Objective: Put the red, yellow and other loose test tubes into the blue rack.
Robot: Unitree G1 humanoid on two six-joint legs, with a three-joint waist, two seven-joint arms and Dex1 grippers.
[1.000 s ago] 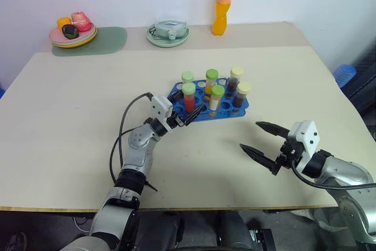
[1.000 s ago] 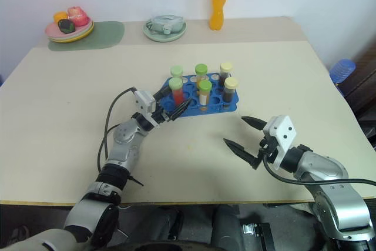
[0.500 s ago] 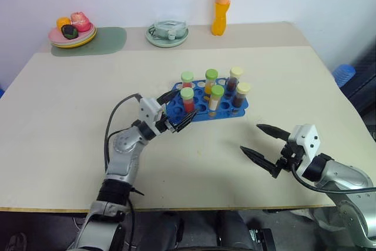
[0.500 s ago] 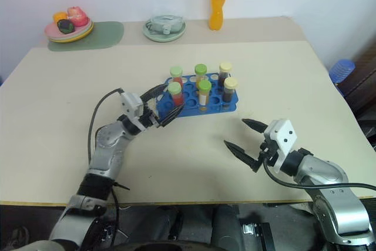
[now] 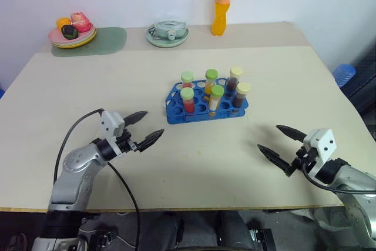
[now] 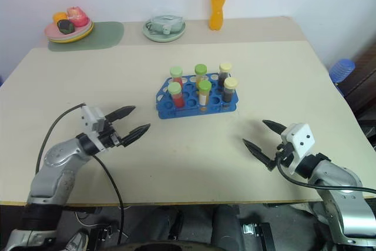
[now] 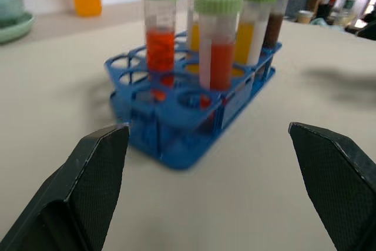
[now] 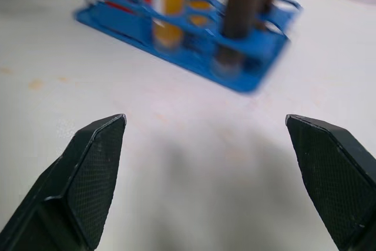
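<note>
From the head cameras, the blue rack (image 5: pixel 207 101) sits near the middle of the pale counter (image 5: pixel 76 104), with six capped test tubes (image 5: pixel 212 90) standing upright in its holes: two red ones with pale green caps on the left, two yellow ones with green caps in the middle, two dark brown ones with cream caps on the right. No tube lies loose on the counter that I can see. The left gripper (image 5: pixel 145 129) hangs over the near left part of the counter, well apart from the rack, its fingers spread wide and holding nothing. The right gripper (image 5: pixel 282 141) hangs over the near right part, likewise well apart from the rack, fingers wide and empty. Bare counter lies between each gripper and the rack. Along the far edge stand an orange drink bottle (image 5: pixel 222 3), a round pale green dish (image 5: pixel 168 33) with something in it that is too small to make out, and at far left a plate of toy food (image 5: pixel 73 30) on a green mat (image 5: pixel 106 42).

In the left wrist view, the rack fills the middle between the two black fingers (image 7: pixel 88 192), red tubes nearest, the orange bottle behind.

In the right wrist view, the rack lies beyond the open fingers (image 8: pixel 88 174), dark brown tubes nearest, somewhat blurred.
</note>
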